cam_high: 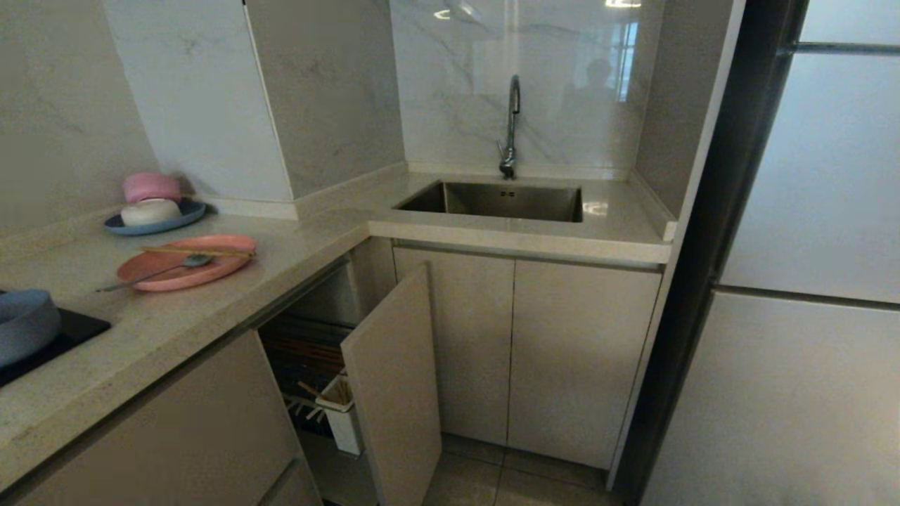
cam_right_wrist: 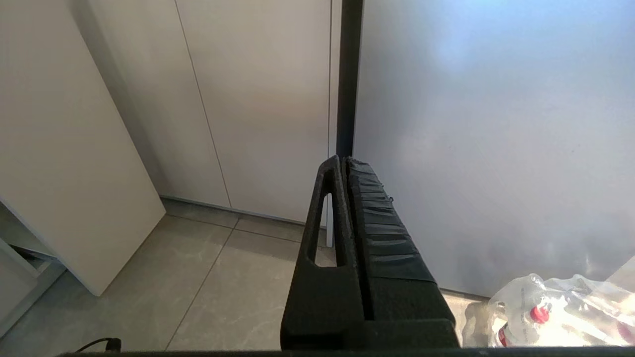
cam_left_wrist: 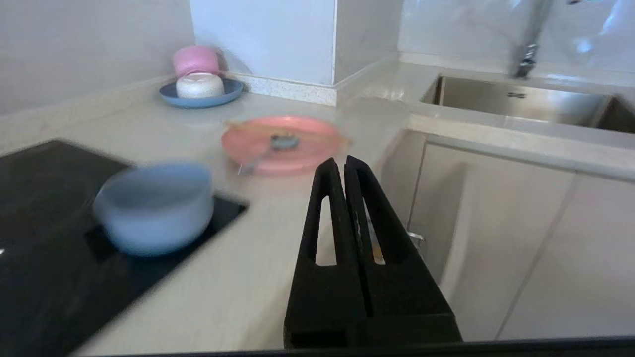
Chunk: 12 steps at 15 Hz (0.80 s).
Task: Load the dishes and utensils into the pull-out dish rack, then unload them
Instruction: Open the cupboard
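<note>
L gripper [cam_left_wrist: 344,161] pinched closed, empty, raised over counter toward pink plate [cam_left_wrist: 283,144]; R gripper [cam_right_wrist: 342,161] closed, parked low

Blue-grey bowl [cam_high: 24,325] cut off by the head view's left edge. Pull-out dish rack [cam_high: 320,379] mostly hidden behind its beige front panel [cam_high: 394,386]; white utensil holder visible inside. Salmon-pink plate [cam_left_wrist: 283,144], spoon [cam_left_wrist: 270,148] and chopsticks [cam_left_wrist: 287,130] motion-blurred in left wrist view.
</note>
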### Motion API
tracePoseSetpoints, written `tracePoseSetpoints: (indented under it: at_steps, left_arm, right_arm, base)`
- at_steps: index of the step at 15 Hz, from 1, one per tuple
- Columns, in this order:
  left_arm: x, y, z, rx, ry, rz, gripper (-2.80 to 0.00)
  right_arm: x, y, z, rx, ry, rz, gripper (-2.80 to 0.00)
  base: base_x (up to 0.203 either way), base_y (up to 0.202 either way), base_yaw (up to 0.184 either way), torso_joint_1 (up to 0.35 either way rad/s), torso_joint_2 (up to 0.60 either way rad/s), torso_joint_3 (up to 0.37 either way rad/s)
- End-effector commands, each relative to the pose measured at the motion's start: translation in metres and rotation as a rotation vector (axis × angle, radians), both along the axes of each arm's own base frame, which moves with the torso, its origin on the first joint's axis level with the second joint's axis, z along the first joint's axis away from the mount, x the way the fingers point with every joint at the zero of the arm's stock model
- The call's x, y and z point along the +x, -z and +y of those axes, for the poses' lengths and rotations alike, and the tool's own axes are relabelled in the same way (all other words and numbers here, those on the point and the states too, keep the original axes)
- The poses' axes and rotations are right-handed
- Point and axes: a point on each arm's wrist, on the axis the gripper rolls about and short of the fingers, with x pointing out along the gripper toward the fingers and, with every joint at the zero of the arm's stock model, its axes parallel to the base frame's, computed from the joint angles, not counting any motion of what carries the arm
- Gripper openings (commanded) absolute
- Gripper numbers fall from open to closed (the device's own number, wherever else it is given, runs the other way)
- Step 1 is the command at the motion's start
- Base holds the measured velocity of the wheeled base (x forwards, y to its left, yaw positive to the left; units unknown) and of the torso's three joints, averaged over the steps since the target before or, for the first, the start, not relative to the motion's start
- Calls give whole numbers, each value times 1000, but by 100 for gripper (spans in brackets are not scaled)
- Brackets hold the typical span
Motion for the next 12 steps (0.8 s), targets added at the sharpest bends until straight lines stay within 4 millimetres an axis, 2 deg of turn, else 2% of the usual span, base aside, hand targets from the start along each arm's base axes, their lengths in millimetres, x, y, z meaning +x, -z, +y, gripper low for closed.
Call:
tracePoseSetpoints:
  at_steps: [1, 3, 5, 8, 10, 12]
  left_arm:
    - [70, -6, -5, 10, -5, 153, -280]
    - [115, -7, -8, 16, -9, 206, -280]
    - [160, 7, -11, 28, -10, 298, -280]
    - [227, 40, -16, 39, 5, 447, -280]
    - [269, 50, -23, 38, 25, 482, -280]
    - [297, 56, -33, 36, 62, 529, -280]
  right_arm:
    - [0, 0, 0, 1, -1, 1, -280]
    - [0, 0, 0, -1, -1, 1, -280]
    - [0, 0, 0, 0, -1, 1, -280]
    - [0, 0, 0, -1, -2, 1, -280]
    - [0, 0, 0, -1, -2, 1, -280]
    - [0, 0, 0, -1, -1, 1, -280]
  base:
    - [0, 0, 0, 0, 0, 0]
    - [0, 0, 0, 0, 0, 0]
    - [0, 0, 0, 0, 0, 0]
    - [0, 0, 0, 0, 0, 0]
    - [0, 0, 0, 0, 0, 0]
    - [0, 0, 0, 0, 0, 0]
